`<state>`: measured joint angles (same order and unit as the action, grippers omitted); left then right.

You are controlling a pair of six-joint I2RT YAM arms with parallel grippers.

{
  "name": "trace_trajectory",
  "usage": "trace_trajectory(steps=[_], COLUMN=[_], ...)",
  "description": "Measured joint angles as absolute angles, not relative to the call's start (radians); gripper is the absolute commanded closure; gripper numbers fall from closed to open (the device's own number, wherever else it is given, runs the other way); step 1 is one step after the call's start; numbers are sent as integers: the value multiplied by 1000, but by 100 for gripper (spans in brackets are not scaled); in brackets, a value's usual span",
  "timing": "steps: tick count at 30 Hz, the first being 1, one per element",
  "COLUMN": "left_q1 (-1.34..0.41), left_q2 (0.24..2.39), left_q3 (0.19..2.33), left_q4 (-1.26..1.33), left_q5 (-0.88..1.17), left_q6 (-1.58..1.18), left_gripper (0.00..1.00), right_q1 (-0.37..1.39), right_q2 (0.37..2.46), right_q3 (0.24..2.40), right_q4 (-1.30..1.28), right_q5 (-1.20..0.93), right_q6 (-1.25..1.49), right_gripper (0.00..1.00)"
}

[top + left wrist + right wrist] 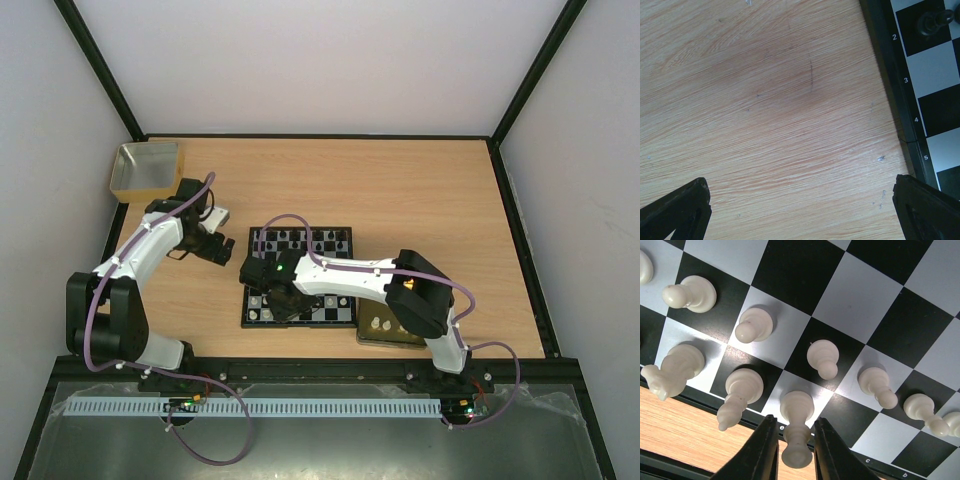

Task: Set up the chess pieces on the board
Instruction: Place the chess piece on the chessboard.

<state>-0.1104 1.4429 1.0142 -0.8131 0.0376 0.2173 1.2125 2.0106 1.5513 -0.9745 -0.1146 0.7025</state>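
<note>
Light wooden table carries everything.

White-and-black left arm runs up the left side. White-and-black right arm stretches from its base at the right across to the left half of the board.

Small black-and-white chequered chessboard with a thin black border lies mid-table. Yellowish square box sits in the far left corner. Shiny gold rectangular tray lies just beside the chessboard's near right corner.

Left gripper is over bare wood just left of the chessboard. In the wrist view its fingertips are spread wide with nothing between them. The chessboard's numbered border runs down the right of that view, with one tiny black chess figure on a dark square by the 2.

Right gripper is low over the near left part of the chessboard. Its fingers sit narrowly either side of one tall white chess figure, which stands upright in the outermost row next to the lettered border. Cannot tell whether the pads press on it or merely flank it.

Other tiny white chess figures stand upright in two rows — a line of pawns further in, and a knight-like white figure and one more white figure beside the flanked one.
</note>
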Motion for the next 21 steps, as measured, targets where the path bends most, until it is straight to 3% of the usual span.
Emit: trace_trajectory(steps=[4, 15, 21], left_q1=[-110, -110, -110], left_q2=[1443, 1443, 1443], left_q3=[1014, 1014, 1014], left_q4=[-813, -813, -813], left_q5=[38, 37, 37], left_q6=[217, 217, 217], left_gripper=[1, 1, 1], right_q1=[1211, 1174, 1126], right_q2=[2011, 1995, 1880], right_q3=[1551, 1600, 1608], right_q4=[-974, -992, -1031], right_q5=[-115, -102, -74], right_q6=[702, 700, 704], right_gripper=[72, 70, 71])
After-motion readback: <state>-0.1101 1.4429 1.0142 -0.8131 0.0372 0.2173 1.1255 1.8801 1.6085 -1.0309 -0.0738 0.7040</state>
